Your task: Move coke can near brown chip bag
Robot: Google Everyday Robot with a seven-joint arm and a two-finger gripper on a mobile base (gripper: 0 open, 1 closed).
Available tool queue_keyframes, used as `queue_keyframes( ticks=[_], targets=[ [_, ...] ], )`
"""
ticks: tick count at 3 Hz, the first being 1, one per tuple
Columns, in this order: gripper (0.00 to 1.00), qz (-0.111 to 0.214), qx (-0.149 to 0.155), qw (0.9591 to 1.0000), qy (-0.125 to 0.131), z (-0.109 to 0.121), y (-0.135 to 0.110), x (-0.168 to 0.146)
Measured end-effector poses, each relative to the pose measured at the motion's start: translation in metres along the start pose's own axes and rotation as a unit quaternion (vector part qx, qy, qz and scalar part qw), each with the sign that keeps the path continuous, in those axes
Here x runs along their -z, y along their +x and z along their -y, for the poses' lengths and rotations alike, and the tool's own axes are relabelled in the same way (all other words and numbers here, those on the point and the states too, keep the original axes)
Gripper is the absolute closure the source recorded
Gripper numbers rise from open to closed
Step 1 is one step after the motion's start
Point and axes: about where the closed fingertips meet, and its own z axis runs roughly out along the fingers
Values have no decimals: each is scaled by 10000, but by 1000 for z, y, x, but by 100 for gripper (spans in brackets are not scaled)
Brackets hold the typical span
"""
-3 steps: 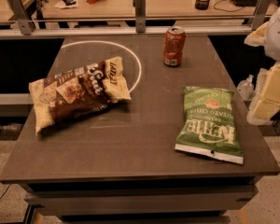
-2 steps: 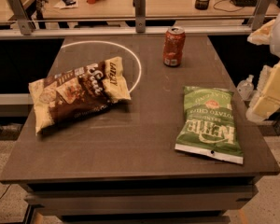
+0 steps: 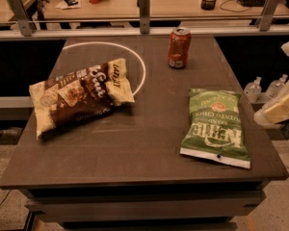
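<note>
hand well right of can, state we cannot tell | we grasp can mid-body, keeping it upright | brown bag lies front-left of can

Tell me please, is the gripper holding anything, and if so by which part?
Nothing is held. The gripper is at the right edge of view, beside the table; the can stands alone at the far side, untouched.

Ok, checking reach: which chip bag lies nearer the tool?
The green chip bag, on the right, close to the tool at the picture's right edge; the brown chip bag lies across on the left.
</note>
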Motion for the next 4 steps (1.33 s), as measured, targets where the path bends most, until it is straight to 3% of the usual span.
queue_keyframes(
  ticks=[1,2,3,4],
  targets=[
    [0,890,-244,9952,337,7,13,-12],
    [0,1715,-635,9806,710,23,8,-24],
    [0,2232,-1121,9635,961,40,8,-37],
    [0,2650,-1467,9473,1039,52,7,-48]
  ],
)
